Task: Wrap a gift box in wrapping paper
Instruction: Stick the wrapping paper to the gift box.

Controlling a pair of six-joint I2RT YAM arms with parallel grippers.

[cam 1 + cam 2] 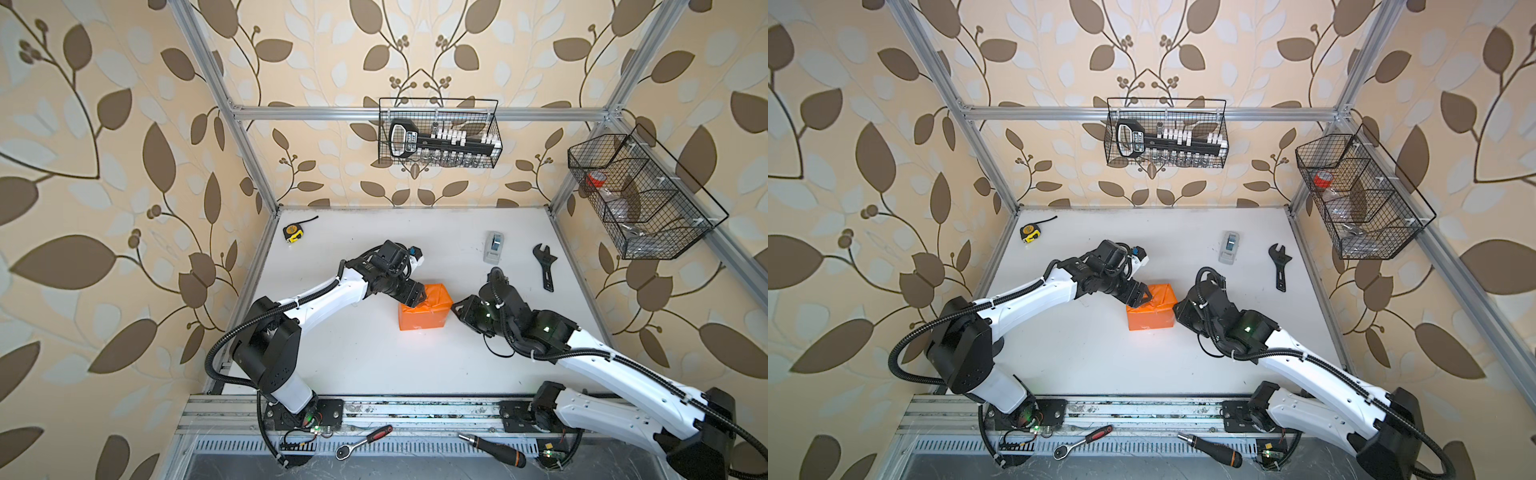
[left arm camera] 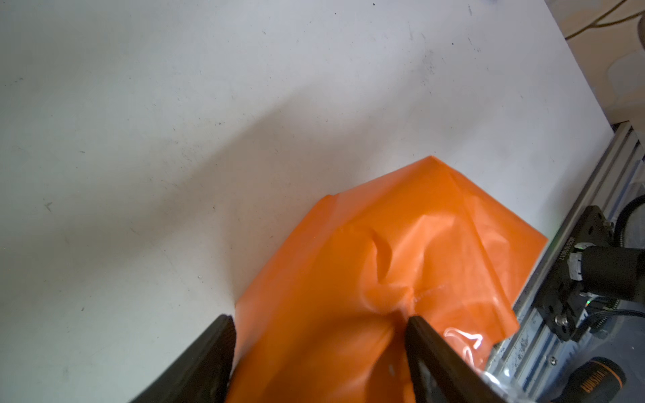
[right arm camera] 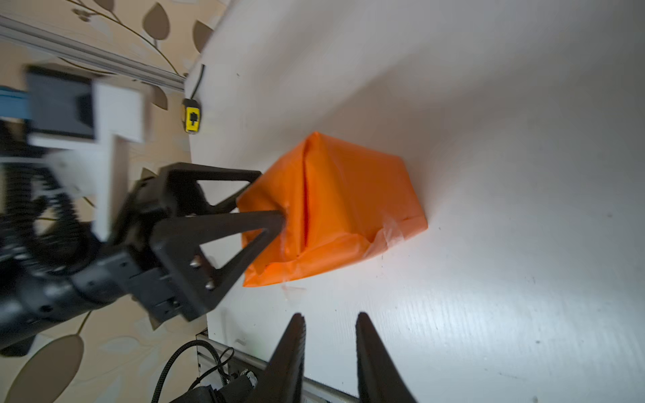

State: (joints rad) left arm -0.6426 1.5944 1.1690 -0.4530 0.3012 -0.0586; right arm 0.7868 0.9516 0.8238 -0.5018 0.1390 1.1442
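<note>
Wrapped parcel mid-table, one arm at each end.
Wrapping paper point(image 1: 424, 314) fully hides the gift box, long axis across the white table point(image 1: 374, 361). Left gripper point(image 1: 422, 296) is spread wide, its two fingers straddling the parcel's end. Right gripper point(image 1: 456, 310) sits just beside the opposite end, jaws narrowly apart, empty. Bare table around; tape dispenser point(image 1: 493, 247) well behind.
</note>
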